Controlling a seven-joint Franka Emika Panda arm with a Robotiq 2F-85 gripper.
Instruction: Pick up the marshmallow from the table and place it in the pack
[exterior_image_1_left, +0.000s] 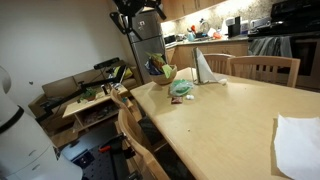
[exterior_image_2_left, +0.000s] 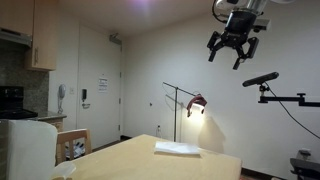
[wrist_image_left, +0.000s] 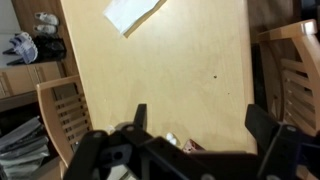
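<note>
— Where does the pack (exterior_image_1_left: 182, 89) lie?
— On the worktop (exterior_image_1_left: 230, 120), just beside the bowl (exterior_image_1_left: 165, 72); the marshmallow is discernible. The end effector (exterior_image_2_left: 234, 55), spread, hangs high above the bowl; it should descend slowly.

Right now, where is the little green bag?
In an exterior view the pack lies at the far end of the table, between the bowl and the pointed white paper.

No text could be read in any view. In an exterior view, a small white paper notice (exterior_image_2_left: 103, 82) on the pale door (exterior_image_2_left: 110, 105) was too small to make out. The whitish patches on the soft pale green-teal plastic pack (exterior_image_1_left: 182, 89) were blurred.
</note>
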